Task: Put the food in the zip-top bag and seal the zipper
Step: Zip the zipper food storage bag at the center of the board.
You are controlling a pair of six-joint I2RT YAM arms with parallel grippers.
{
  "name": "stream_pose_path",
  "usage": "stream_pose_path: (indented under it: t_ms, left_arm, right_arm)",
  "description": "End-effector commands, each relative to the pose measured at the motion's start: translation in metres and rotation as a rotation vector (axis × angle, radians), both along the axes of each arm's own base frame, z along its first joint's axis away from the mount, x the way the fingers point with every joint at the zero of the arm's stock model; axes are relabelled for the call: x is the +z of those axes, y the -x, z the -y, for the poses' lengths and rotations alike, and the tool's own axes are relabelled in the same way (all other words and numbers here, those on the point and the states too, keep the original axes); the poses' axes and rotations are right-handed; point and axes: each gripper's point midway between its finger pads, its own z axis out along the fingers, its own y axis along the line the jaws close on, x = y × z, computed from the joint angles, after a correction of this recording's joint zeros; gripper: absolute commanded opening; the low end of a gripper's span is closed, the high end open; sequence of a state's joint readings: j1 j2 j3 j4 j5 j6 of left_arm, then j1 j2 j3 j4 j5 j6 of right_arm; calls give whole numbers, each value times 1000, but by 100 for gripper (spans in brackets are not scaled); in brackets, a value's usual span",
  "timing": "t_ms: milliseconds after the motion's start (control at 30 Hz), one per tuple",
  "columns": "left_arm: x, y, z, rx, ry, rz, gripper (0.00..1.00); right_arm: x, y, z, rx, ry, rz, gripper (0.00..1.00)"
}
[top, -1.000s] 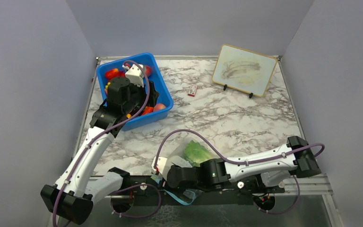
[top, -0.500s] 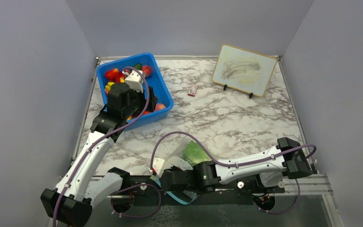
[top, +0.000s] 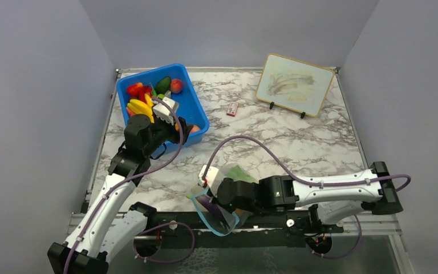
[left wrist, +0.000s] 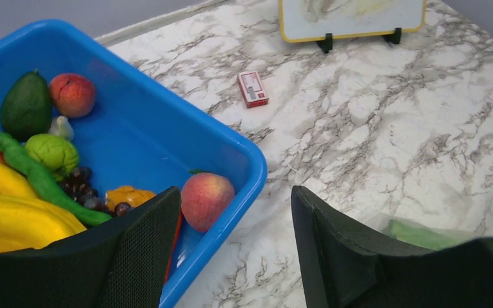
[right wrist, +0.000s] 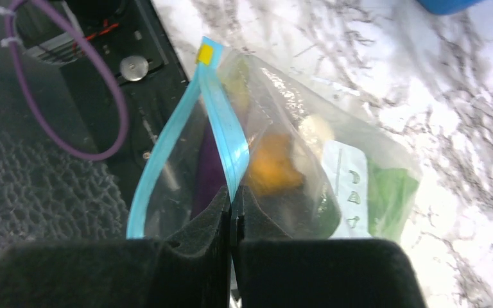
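The zip-top bag (right wrist: 334, 173) lies at the table's near edge and holds food: green lettuce (right wrist: 388, 192), a purple eggplant (right wrist: 208, 170) and an orange piece (right wrist: 273, 163). My right gripper (right wrist: 233, 202) is shut on the zipper (right wrist: 221, 122), the light-blue strip at the bag's mouth, which gapes open beside the grip. From above, the right gripper (top: 219, 194) holds the bag (top: 219, 214) by its mouth, with the lettuce (top: 236, 171) behind it. My left gripper (left wrist: 234, 192) is open and empty. It hovers over the near right corner of the blue bin (left wrist: 247, 163), close to a peach (left wrist: 207, 199).
The blue bin (top: 201, 117) at the back left holds bananas (left wrist: 13, 218), an avocado (left wrist: 25, 106), grapes and other toy fruit. A small red-and-white box (top: 232, 109) lies mid-table. A whiteboard on a stand (top: 293, 84) is at the back right. The bag's mouth overhangs the dark front rail.
My right gripper has shut on the zipper strip and moved away from the front edge, raising the bag's mouth. My left arm has barely moved and still hovers over the bin's near right corner.
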State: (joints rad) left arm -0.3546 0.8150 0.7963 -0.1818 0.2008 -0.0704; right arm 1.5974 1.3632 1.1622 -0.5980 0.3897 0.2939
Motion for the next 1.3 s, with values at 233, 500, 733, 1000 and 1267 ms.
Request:
stream_pose_path:
  t_ms: [233,500,733,1000,1267]
  left_arm:
    - [6,55,61,-561,-40,307,56]
    - [-14,84,75,-785,-162,445,56]
    - [-52,83,67,-891,-554,530,59]
    - [-57,106,66,-985,-585,516,62]
    - [-59,118,59,-1039,-632,433,60]
  right_arm:
    - [30,-62,33,28,-96,19,1]
    - [37,-82,43,100,-111,26,1]
    - [36,-99,57,123,-79,56,1]
    - [33,-108,66,161,-60,60,1]
    - [35,-115,73,149,-73,72,1]
